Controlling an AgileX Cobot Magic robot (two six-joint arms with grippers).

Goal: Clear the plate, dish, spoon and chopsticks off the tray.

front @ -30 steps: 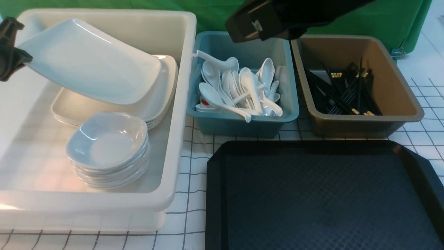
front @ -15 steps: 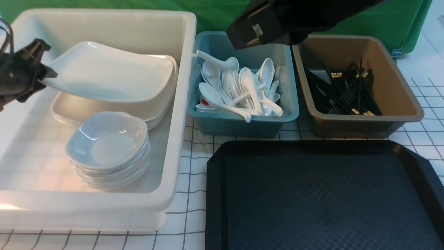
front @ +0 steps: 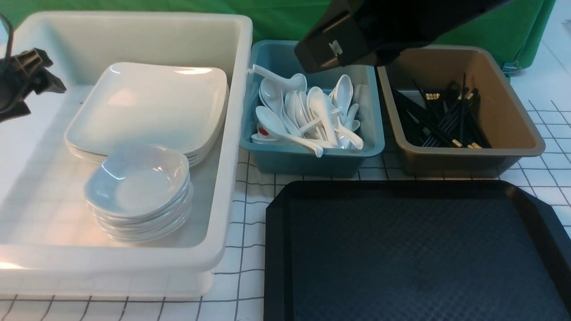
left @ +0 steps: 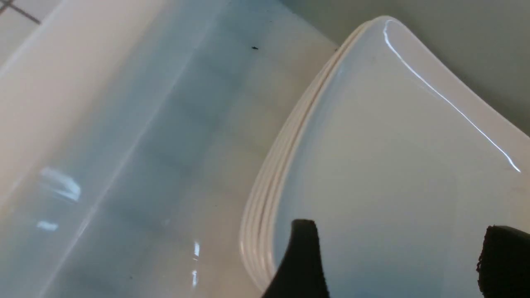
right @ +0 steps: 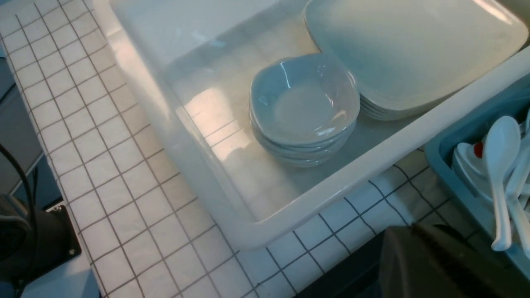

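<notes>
1. The plate [front: 149, 104] lies flat atop the plate stack at the white tub's [front: 232, 133] far side.
2. The left gripper [front: 33, 84], jaws spread and empty, hangs just beside the plate's left edge.
3. The tray [front: 276, 249] sits bare.

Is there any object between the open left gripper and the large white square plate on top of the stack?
Nothing visible. The left gripper is open beside the stack, and the large glossy white squarish plate lies flat on top of the other plates in the white plastic tub, uncovered.
</notes>
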